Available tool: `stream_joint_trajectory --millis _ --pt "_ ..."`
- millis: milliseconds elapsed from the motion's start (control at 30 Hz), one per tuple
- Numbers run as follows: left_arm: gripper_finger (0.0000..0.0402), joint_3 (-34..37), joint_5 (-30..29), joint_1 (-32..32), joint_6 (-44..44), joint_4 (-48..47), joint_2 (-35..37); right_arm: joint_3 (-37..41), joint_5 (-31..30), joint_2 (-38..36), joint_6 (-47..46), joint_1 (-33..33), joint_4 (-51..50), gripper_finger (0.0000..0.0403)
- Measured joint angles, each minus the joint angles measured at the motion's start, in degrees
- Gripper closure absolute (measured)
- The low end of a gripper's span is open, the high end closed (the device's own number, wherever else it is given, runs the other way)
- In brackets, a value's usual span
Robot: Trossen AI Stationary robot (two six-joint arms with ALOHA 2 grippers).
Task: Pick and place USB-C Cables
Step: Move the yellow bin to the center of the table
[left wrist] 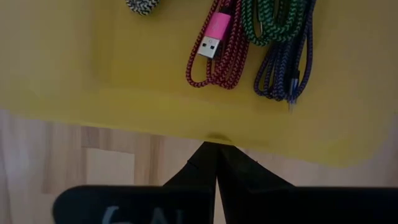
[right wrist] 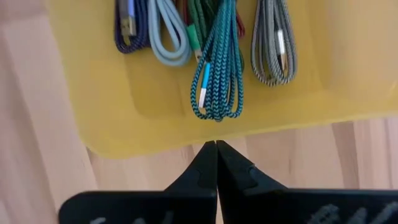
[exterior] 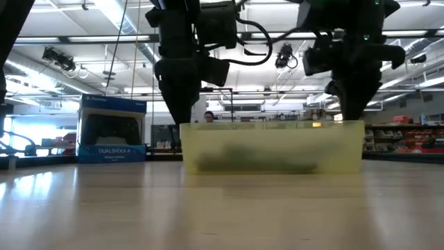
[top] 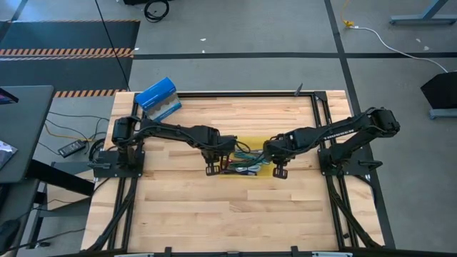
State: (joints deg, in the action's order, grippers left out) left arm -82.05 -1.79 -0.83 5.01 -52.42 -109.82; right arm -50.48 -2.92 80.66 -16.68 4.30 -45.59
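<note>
Left gripper point(left wrist: 216, 163) and right gripper point(right wrist: 216, 160) are clenched empty at the yellow tray's point(top: 254, 145) 9 and 3 o'clock rims; USB cables point(right wrist: 214, 68), apparently six, lie inside.

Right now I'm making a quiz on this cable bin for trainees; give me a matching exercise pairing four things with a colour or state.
Column 1:
1. cable with the pink plug
2. cable with the light blue plug sleeves
3. tray
4. left gripper

Column 2:
A. translucent yellow
B. fingers shut, over the tray's edge
C. maroon braid
D. teal braid

Pairs: 1-C, 2-D, 3-A, 4-B
</note>
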Motion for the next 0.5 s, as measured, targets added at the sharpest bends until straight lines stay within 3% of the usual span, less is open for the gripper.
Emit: stream_joint_trajectory --millis 500 --pt "0.0389 0.04 2.92 0.14 -0.34 -2.95 0.0 0.02 1.22 3.53 -0.39 -1.49 6.63 0.0403"
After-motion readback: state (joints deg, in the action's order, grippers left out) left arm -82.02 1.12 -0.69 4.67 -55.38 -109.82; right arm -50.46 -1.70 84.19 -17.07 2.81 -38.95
